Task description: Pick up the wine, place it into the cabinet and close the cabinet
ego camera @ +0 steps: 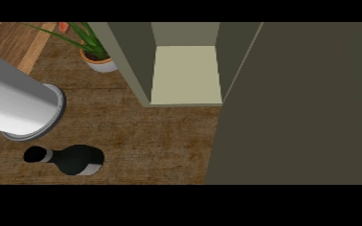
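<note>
While no hand shows, its state untellable, the wine (71, 159) stands lower left, ungrasped; next, reaching it before the open cabinet (185, 74)

Single head cam, steep downward look at counter (155, 129) w/ cabinet (185, 74) ahead.

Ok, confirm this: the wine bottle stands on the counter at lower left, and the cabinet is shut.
Not quite. The head view shows the cabinet open, its pale shelf bare. The wine bottle does stand on the counter at lower left.
</note>
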Robot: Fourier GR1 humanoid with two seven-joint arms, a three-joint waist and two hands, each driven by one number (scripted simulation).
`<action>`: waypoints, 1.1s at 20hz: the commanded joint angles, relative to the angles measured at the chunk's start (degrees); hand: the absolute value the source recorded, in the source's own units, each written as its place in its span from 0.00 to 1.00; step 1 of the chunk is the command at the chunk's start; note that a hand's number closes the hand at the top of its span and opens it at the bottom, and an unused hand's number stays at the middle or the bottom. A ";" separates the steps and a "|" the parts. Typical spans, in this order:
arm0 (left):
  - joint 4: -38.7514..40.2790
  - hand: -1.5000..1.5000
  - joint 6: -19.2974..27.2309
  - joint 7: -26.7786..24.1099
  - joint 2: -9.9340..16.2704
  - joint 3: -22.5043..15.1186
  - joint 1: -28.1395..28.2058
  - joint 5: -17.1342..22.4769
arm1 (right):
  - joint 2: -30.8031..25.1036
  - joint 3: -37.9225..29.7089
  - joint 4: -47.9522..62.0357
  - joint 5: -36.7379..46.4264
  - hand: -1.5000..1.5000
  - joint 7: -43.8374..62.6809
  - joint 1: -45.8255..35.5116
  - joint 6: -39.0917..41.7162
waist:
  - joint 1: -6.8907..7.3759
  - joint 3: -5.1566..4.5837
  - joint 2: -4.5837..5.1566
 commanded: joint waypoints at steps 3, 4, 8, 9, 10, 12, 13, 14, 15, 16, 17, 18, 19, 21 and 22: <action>3.42 0.00 -3.98 -3.24 -4.55 -3.98 0.65 -6.92 | -1.68 1.34 -8.81 8.57 0.00 6.78 -2.48 -2.39 | 0.23 -0.01 0.06; 6.72 0.00 -5.39 -4.41 -3.35 -1.55 0.48 -6.46 | -3.62 2.34 -11.00 9.28 0.00 6.58 -0.15 -2.13 | -0.22 -0.04 -0.07; 9.91 0.00 -7.20 -8.74 -6.96 -3.38 0.28 -13.31 | -4.00 1.31 -11.25 8.16 0.00 8.71 -2.30 -3.74 | -0.14 -0.03 0.01; 9.86 0.00 -7.02 -7.68 -6.23 -3.03 -0.26 -12.46 | -2.92 4.93 -8.03 9.94 0.00 4.21 -0.39 -4.44 | 0.10 0.03 0.05; 11.89 0.00 -10.29 -10.89 -7.29 -1.95 2.72 -12.86 | -5.16 1.60 -11.26 6.82 0.00 6.49 -0.36 -3.59 | 0.14 0.00 -0.01; 16.72 0.00 -10.68 -14.42 -8.82 -2.88 0.09 -18.61 | -3.48 3.38 -7.98 9.12 0.00 6.86 -3.75 -5.36 | -0.02 -0.05 0.08; 16.72 0.00 -13.66 -17.20 -9.84 -2.01 3.47 -17.54 | -5.08 3.24 -9.59 8.53 0.00 5.59 -1.21 -5.07 | 0.11 -0.03 -0.04; 16.98 0.00 -9.69 -14.90 -10.31 -4.37 -0.64 -20.43 | -5.72 2.71 -11.34 8.33 0.00 8.68 -3.25 -5.09 | -0.37 -0.03 0.02; 20.74 0.00 -12.78 -17.67 -9.13 -2.56 -0.05 -20.70 | -6.26 1.11 -10.88 6.44 0.00 7.72 -3.24 -4.68 | -0.12 -0.02 0.09; 21.29 0.00 -16.30 -20.74 -8.65 -0.17 3.58 -19.26 | -6.11 3.67 -9.80 9.45 0.00 6.96 -2.20 -5.92 | 0.11 -0.05 -0.09; 22.38 0.00 -13.59 -20.16 -9.19 -0.93 0.58 -21.44 | -6.49 5.60 -12.05 10.47 0.00 8.11 -0.82 -6.93 | -0.53 -0.05 -0.14; 24.35 0.00 -14.47 -21.14 -8.12 -0.23 -0.48 -22.06 | -6.09 3.92 -10.44 9.31 0.00 9.19 -4.58 -6.76 | -0.11 -0.05 0.01; 24.77 0.00 -15.29 -24.23 -10.37 -1.23 1.62 -25.55 | -6.93 5.88 -11.35 10.12 0.00 8.53 -2.05 -7.31 | -0.31 -0.05 -0.10; 26.94 0.00 -14.98 -25.75 -10.94 -1.81 0.36 -28.08 | -7.12 3.66 -9.34 8.59 0.00 8.27 -4.38 -7.19 | 0.00 0.00 0.07; 30.71 0.00 -15.46 -26.73 -8.67 0.57 -1.64 -26.99 | -7.82 5.37 -10.14 8.46 0.00 6.04 -2.41 -7.02 | -0.30 0.01 0.05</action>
